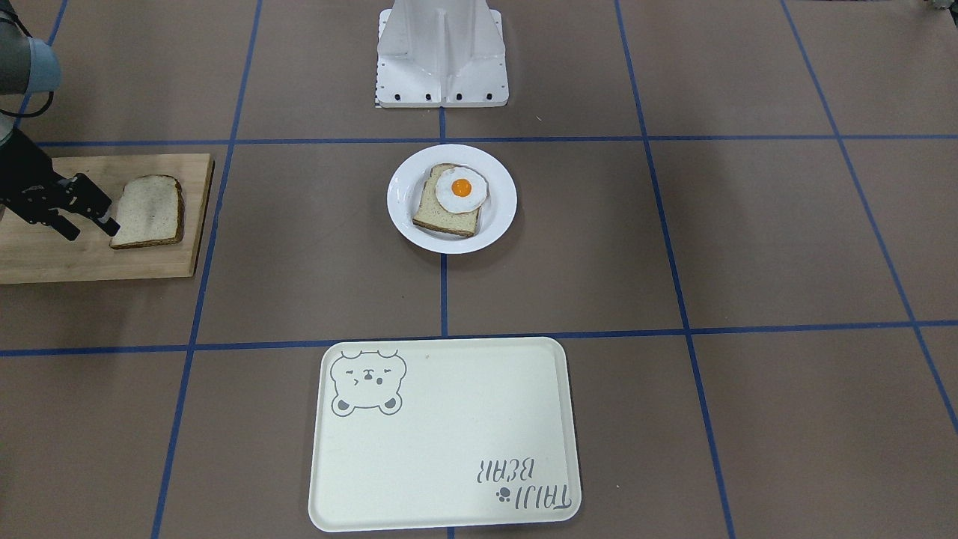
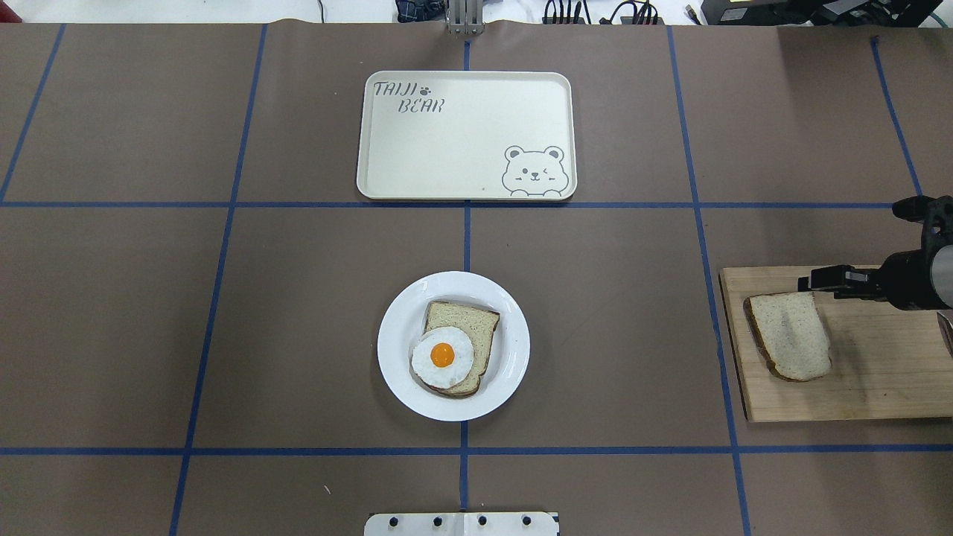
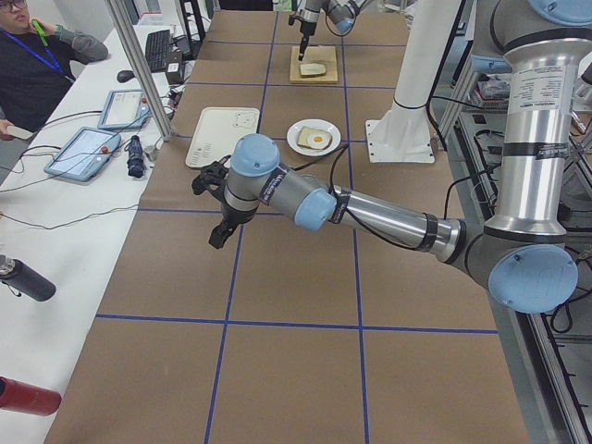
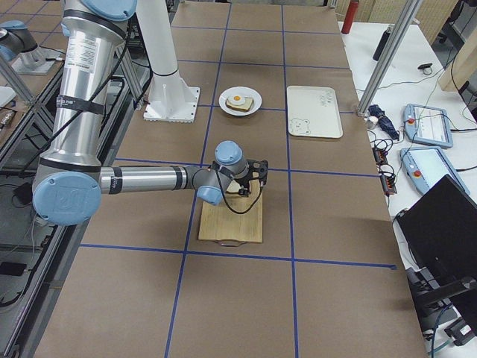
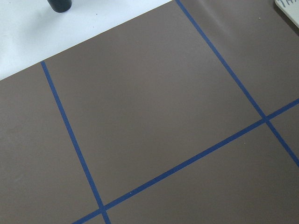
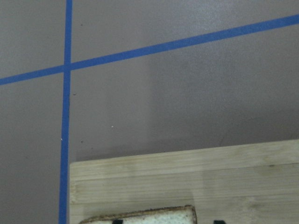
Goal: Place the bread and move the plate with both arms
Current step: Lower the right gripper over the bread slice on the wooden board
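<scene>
Bread (image 2: 791, 335): a plain slice on the wooden board (image 2: 878, 387), at the board's end nearest the plate, with the right gripper's tips at its edge.
Right gripper (image 1: 88, 224): low over the board with its fingers apart. The wrist view shows two dark tips at the bottom edge, one over the slice's crust and one just beside it, not clamped on it.
Board: lies on the table (image 2: 298, 298) at the robot's right, well apart from the plate.
Plate (image 2: 394, 350): at the table's centre, near the white base block (image 1: 441, 60). It holds a second slice (image 2: 465, 321) topped with a fried egg (image 2: 442, 356).
Tray (image 2: 461, 141): cream with a bear drawing, beyond the plate on the side away from the robot.
Left gripper (image 3: 215, 236): hangs pointing down over brown table at the robot's left, well apart from the plate. Only the side view shows it, with its fingers wide apart.
</scene>
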Tool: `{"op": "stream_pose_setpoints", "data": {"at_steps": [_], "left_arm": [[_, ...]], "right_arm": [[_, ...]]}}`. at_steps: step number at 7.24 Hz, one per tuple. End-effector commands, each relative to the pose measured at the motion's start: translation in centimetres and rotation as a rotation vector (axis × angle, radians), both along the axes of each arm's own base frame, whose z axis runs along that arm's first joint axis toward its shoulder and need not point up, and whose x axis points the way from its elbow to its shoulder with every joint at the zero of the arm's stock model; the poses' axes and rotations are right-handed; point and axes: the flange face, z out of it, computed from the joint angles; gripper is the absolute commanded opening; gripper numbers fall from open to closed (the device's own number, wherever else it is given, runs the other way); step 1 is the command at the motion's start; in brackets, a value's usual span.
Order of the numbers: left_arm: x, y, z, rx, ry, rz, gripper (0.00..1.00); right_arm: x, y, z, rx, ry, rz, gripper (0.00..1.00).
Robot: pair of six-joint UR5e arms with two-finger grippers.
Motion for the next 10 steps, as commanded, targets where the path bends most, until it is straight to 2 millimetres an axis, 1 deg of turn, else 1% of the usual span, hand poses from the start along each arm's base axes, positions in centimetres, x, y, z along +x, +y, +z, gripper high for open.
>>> {"op": "stream_pose_setpoints", "data": {"at_steps": [1, 3, 5, 6, 8, 9, 10], "left_arm": [[0.0, 0.1, 0.1, 0.000, -0.001, -0.001, 0.98], [0.1, 0.1, 0.0, 0.001, 0.000, 0.002, 0.98], [0.1, 0.0, 0.0, 0.003, 0.000, 0.002, 0.98], [0.0, 0.0, 0.0, 0.003, 0.000, 0.000, 0.98], [0.0, 0.1, 0.0, 0.000, 0.000, 0.000, 0.98], [0.0, 0.0, 0.1, -0.002, 0.000, 0.000, 0.98], [0.0, 0.0, 0.1, 0.000, 0.000, 0.000, 0.98]], "right_arm": [[-0.6, 1.8, 1.2, -0.009, 0.023, -0.037, 0.66], [-0.3, 3.5, 2.2, -0.018, 0.036, -0.063, 0.65], [-0.8, 3.9, 2.2, -0.017, 0.036, -0.076, 0.53], [-1.1, 4.0, 2.2, -0.017, 0.036, -0.083, 0.53], [-1.4, 4.0, 2.0, -0.013, 0.035, -0.089, 0.43], [-1.5, 4.1, 2.0, -0.013, 0.035, -0.091, 0.30], [-1.7, 4.2, 2.0, -0.010, 0.034, -0.097, 0.08]]}}
